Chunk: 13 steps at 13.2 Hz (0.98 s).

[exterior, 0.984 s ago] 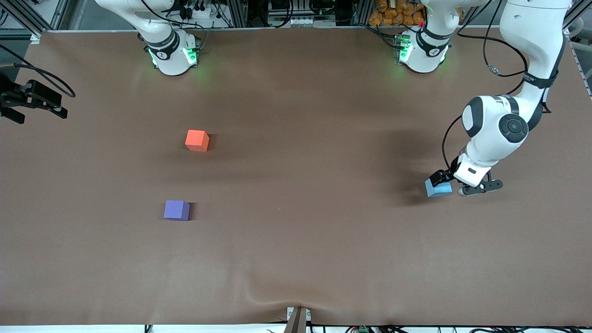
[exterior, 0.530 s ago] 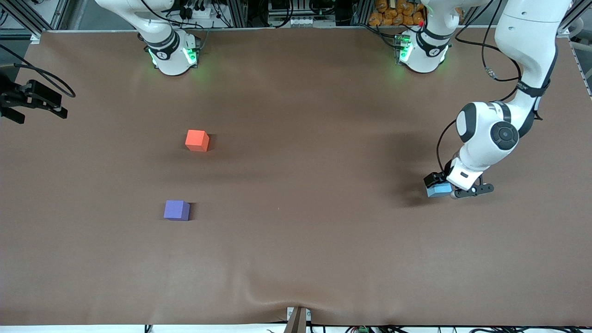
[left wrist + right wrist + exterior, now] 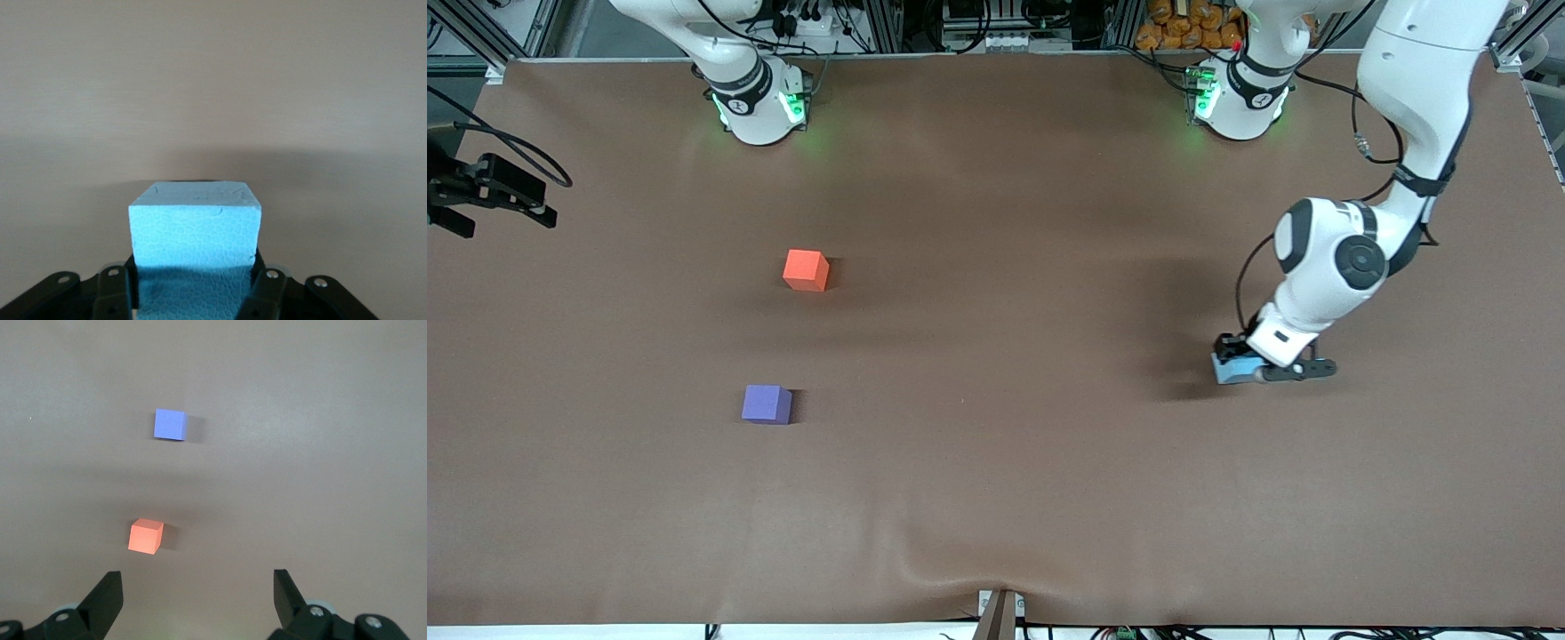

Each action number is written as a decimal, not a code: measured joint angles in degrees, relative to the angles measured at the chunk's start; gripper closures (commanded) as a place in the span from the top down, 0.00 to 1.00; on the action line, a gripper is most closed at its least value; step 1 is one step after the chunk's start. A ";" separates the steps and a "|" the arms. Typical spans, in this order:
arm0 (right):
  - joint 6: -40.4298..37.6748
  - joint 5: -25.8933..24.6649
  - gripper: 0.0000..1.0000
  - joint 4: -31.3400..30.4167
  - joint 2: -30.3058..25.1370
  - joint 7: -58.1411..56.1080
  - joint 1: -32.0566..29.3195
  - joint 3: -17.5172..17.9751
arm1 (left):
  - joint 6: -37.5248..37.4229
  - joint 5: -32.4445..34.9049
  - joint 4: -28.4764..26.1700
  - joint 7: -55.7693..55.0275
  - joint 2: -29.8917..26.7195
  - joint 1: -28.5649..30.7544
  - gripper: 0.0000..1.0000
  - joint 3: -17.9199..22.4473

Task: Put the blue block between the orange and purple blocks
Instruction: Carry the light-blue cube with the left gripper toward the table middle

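The sky-blue block [image 3: 1226, 372] is clamped between the fingers of my left gripper [image 3: 1240, 369], low over the table toward the left arm's end. In the left wrist view the block [image 3: 193, 223] fills the gap between the jaws of the left gripper [image 3: 193, 293]. The orange block [image 3: 806, 269] and the purple block [image 3: 766, 404] sit apart on the table toward the right arm's end, the purple one nearer the front camera. My right gripper [image 3: 197, 583] is open and empty, high over that end of the table, with the orange block [image 3: 146, 536] and purple block [image 3: 169, 424] below it.
The brown mat [image 3: 996, 462] covers the whole table. The right arm's black hand [image 3: 489, 191] hangs at the table's edge at the right arm's end. The two arm bases [image 3: 758, 107] [image 3: 1238, 98] stand along the edge farthest from the front camera.
My left gripper has carried the blue block toward the right arm's end of the table. The right arm and the orange and purple blocks have not moved.
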 measured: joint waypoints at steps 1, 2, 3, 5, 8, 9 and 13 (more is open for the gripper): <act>0.00 0.00 1.00 -0.01 0.01 -0.02 -0.01 0.00 | -0.05 -0.01 0.13 -0.28 -0.36 -0.08 0.00 -2.59; 0.00 0.00 1.00 -0.03 0.04 -0.05 -0.01 -0.01 | -0.25 -0.01 0.58 -0.77 -0.50 -0.24 0.00 -5.17; 0.03 0.00 1.00 -0.04 0.10 -0.07 -0.03 -0.03 | -1.43 -0.01 1.67 -1.11 -0.48 -0.82 0.00 -7.48; 0.14 0.00 1.00 -0.06 0.30 -0.11 -0.07 -0.05 | -7.73 -0.02 6.50 -2.68 -0.03 -4.57 0.00 -9.26; 0.15 0.00 1.00 -0.13 1.19 -0.16 -0.09 -0.04 | -13.34 -0.05 15.09 -9.92 2.38 -11.66 0.00 -9.43; 0.18 0.00 1.00 -0.13 1.66 -0.17 -0.09 -0.04 | -13.60 -0.07 18.04 -13.01 4.09 -14.17 0.00 -9.43; 0.55 -0.01 1.00 -0.15 3.97 -0.23 -0.14 -0.06 | -13.88 -0.08 33.18 -24.25 15.25 -26.13 0.00 -8.78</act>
